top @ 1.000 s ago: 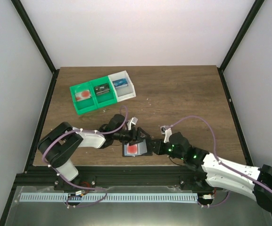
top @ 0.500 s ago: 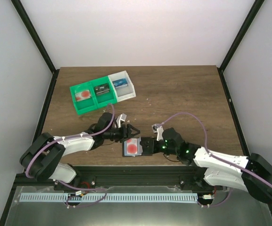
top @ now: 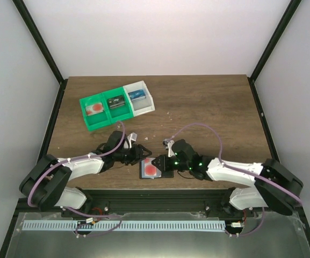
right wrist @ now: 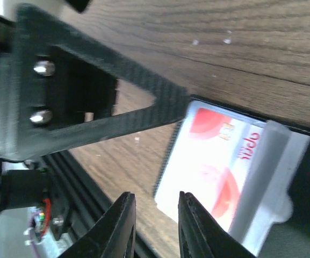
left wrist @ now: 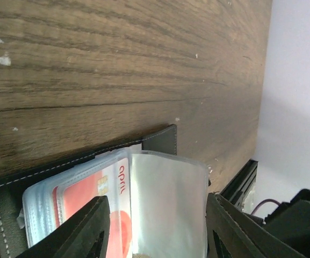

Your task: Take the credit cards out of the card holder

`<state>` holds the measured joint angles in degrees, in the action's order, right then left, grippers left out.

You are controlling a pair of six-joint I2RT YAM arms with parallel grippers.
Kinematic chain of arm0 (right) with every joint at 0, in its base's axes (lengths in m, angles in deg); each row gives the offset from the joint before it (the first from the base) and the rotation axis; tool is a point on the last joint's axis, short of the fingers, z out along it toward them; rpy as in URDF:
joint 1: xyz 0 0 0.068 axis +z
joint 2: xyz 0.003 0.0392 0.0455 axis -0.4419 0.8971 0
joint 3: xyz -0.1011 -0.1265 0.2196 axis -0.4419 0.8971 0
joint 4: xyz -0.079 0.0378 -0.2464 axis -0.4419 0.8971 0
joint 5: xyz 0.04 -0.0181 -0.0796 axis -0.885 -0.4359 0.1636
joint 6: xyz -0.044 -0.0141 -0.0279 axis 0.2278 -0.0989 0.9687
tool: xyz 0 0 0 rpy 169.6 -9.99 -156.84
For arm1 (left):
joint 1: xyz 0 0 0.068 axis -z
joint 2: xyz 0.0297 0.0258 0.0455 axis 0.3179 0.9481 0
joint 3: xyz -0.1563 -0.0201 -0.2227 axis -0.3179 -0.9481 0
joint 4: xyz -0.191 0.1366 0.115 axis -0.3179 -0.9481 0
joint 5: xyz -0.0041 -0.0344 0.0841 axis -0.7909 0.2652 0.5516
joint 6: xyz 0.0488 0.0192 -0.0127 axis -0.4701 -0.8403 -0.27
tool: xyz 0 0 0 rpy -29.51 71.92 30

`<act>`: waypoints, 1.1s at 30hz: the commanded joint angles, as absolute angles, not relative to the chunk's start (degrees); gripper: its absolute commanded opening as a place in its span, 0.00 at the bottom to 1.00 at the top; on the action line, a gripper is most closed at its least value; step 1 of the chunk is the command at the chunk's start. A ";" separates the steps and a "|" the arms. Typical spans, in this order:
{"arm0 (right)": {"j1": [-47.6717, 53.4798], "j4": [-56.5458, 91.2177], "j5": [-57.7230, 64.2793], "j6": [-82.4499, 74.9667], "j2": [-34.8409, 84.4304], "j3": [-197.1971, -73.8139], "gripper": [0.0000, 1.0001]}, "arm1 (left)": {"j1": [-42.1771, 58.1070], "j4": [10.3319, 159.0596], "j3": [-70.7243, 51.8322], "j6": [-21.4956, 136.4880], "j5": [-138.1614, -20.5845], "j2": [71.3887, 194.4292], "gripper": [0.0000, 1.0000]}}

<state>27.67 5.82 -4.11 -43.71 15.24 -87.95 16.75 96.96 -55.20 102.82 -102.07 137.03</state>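
**1. Markings.** The card (left wrist: 90, 193) in the holder (left wrist: 4, 209) is white with red round shapes. Its red lettering reads "april" (sideways in both wrist views), and a gold chip pad (left wrist: 102, 186) sits beside the lettering. Print on the tray items is too small to read.

**2. Holder.** It lies open and flat at the near edge of the table (top: 208, 107), between the two arms. The cover is black with pale stitching. Clear sleeves (left wrist: 165, 204) are stacked inside, and the card sits face up in one of them.

**3. Grippers.**
- The left gripper (left wrist: 155, 199) is over the holder. Its jaws are partly apart, with one finger above the card and the other at the sleeve edge, and no grip shows.
- The right gripper (right wrist: 155, 194) is over the middle of the holder. Its fingers stand a narrow gap apart. Whether anything is clamped cannot be told.

**4. Tray.** The tray (top: 98, 123) (green, with one white bin) stands far left. It holds a second card (top: 94, 109), red and white, in the left bin, a black item (top: 115, 102) in the middle and a blue item (top: 137, 95) on the right.

**5. Surface and room.** The table is dark brown wood grain with a few white specks (left wrist: 3, 60). Pale walls (top: 155, 32) close three sides and black posts (top: 39, 40) stand at the corners. A black rail (top: 144, 201) runs along the near edge.
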 commanded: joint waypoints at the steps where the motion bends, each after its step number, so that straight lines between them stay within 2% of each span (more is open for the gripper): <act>1: 28.09 16.42 0.35 -40.17 20.18 -93.76 0.23 | 16.49 95.34 -55.82 101.52 -101.95 137.15 0.50; 10: 26.06 15.33 -0.21 -40.75 23.64 -89.94 0.20 | 16.50 94.88 -57.44 99.41 -101.50 137.06 0.40; 17: 24.95 9.44 -5.19 -43.61 26.68 -87.49 0.16 | 16.53 92.80 -57.43 97.06 -100.60 137.19 0.26; 25: 23.94 3.49 -8.72 -47.71 28.34 -86.78 0.15 | 16.52 90.24 -57.28 93.60 -99.86 137.11 0.13; 33: 23.18 -0.71 -10.16 -50.89 30.24 -86.32 0.15 | 16.53 93.21 -59.38 94.56 -101.11 139.14 0.09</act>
<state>23.60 2.15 -8.92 -48.98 28.66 -86.18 16.69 91.02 -57.82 94.73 -100.54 137.53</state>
